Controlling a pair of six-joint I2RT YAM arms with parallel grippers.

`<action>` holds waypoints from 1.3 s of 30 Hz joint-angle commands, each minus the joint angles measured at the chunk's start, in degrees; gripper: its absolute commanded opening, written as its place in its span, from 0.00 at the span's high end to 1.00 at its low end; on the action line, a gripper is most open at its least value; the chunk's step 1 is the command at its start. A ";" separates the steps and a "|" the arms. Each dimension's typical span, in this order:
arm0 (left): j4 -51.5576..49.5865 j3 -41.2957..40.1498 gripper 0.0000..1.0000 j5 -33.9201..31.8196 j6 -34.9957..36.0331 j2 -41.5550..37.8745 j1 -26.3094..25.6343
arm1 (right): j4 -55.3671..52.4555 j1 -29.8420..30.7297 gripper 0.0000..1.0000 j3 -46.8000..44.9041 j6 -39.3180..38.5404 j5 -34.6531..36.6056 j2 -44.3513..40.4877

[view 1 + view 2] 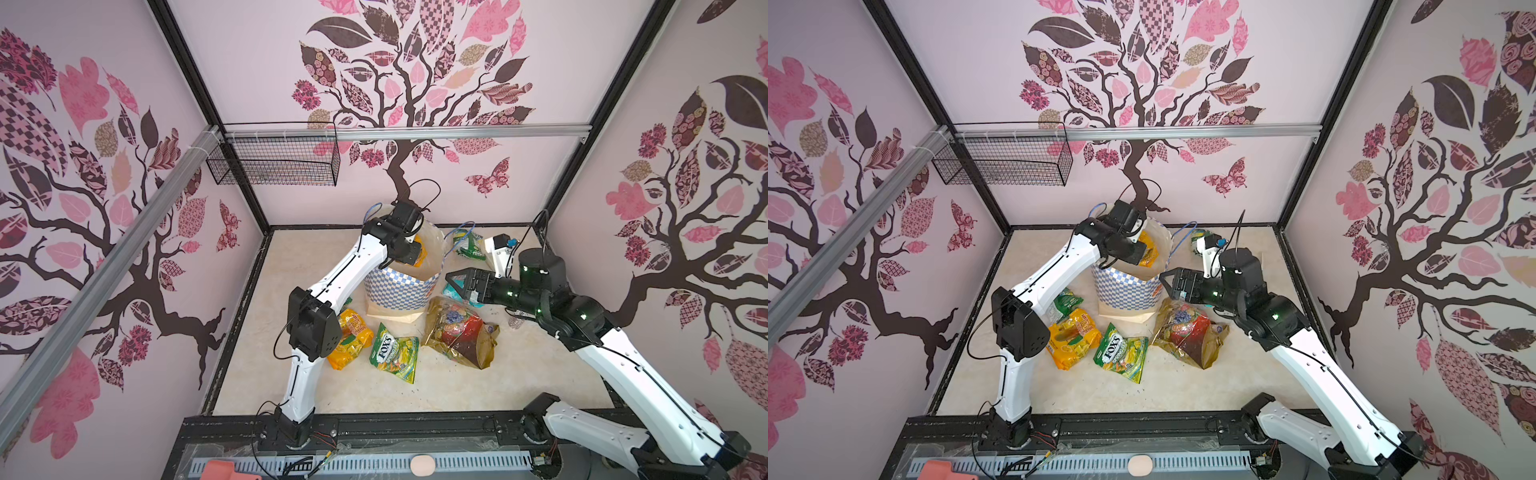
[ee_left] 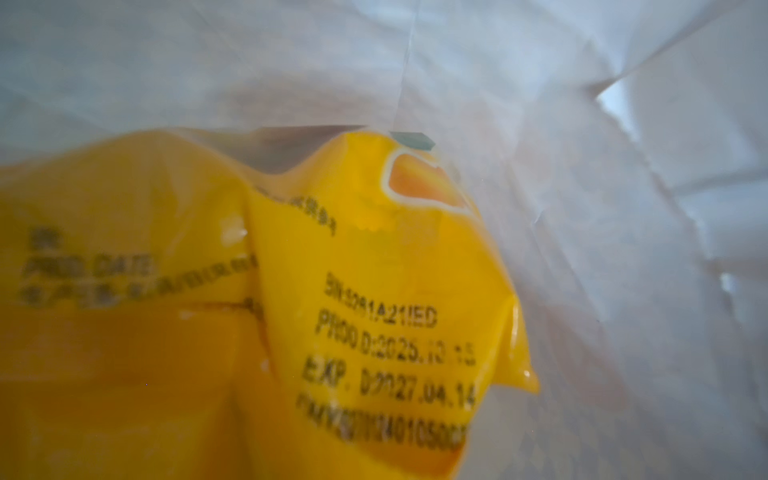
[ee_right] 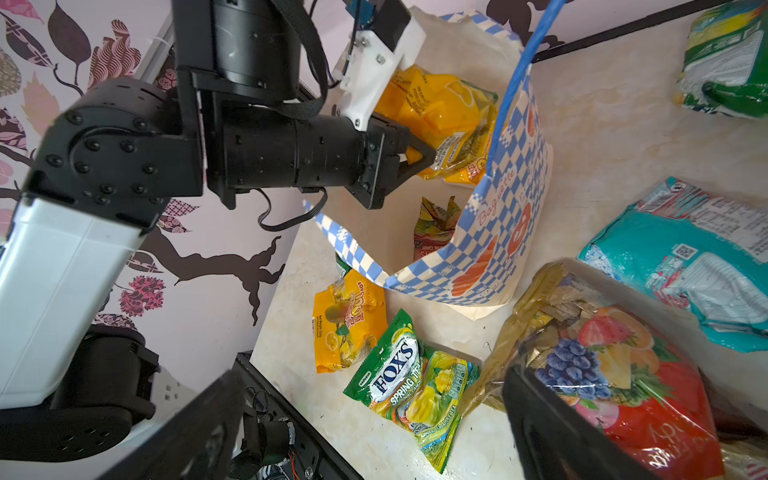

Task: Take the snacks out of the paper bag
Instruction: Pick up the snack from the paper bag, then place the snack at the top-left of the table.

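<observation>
So, our left jaws are clamped on the crinkly orange-yellow packet (image 3: pixel 440 108) just inside the mouth of the blue-and-white checked paper bag (image 3: pixel 498 249). Our right jaws are wide open and empty. It looks light and slippery (we'd pinch the sealed edge).

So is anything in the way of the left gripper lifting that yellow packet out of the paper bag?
Nothing visible does. The left gripper is shut on the yellow packet in the open mouth of the paper bag. A blue cord handle rises from the rim beside it, and the open right gripper sits outside the bag.
</observation>
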 commanded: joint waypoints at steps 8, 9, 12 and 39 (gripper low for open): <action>4.83 4.08 1.00 -3.51 3.59 -5.04 -0.82 | 0.63 0.17 0.00 1.44 0.23 -0.20 0.15; 4.21 4.54 1.00 -3.44 3.59 -4.82 -0.96 | 0.54 0.15 0.00 1.51 0.32 -0.30 0.20; 4.52 4.47 1.00 -3.38 3.59 -5.71 -1.14 | 0.52 0.17 0.00 1.47 0.24 -0.05 -0.01; 3.91 11.67 1.00 -13.49 9.48 -23.95 -7.72 | 1.24 0.19 0.00 1.56 0.66 -0.31 0.51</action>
